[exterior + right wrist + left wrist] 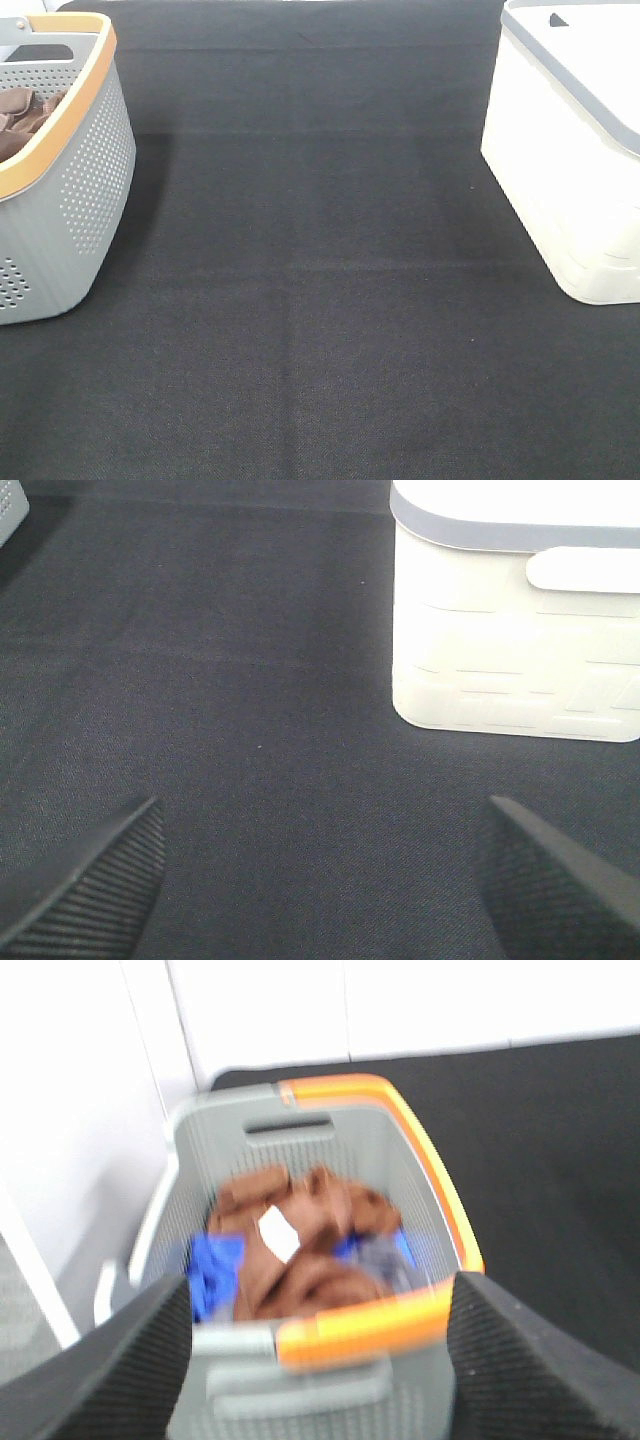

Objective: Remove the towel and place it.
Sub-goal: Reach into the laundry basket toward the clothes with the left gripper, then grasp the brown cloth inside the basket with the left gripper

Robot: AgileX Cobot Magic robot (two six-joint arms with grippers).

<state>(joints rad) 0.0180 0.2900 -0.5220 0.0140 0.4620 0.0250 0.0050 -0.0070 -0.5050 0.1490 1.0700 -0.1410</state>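
The reddish-brown towel (300, 1250) lies crumpled in the grey basket (300, 1130) with the orange rim, its white label facing up, on top of blue cloth (215, 1270). In the exterior high view only a bit of the towel (22, 115) shows inside the basket (85, 200) at the far left. My left gripper (320, 1360) is open and empty, a little way short of the basket and above its near rim. My right gripper (320, 880) is open and empty over the black mat, short of the white bin (510, 630). Neither gripper shows in the exterior high view.
The white bin with a grey rim (570, 160) stands at the right on the black mat (320, 300). A white wall (80, 1110) stands close beside and behind the basket.
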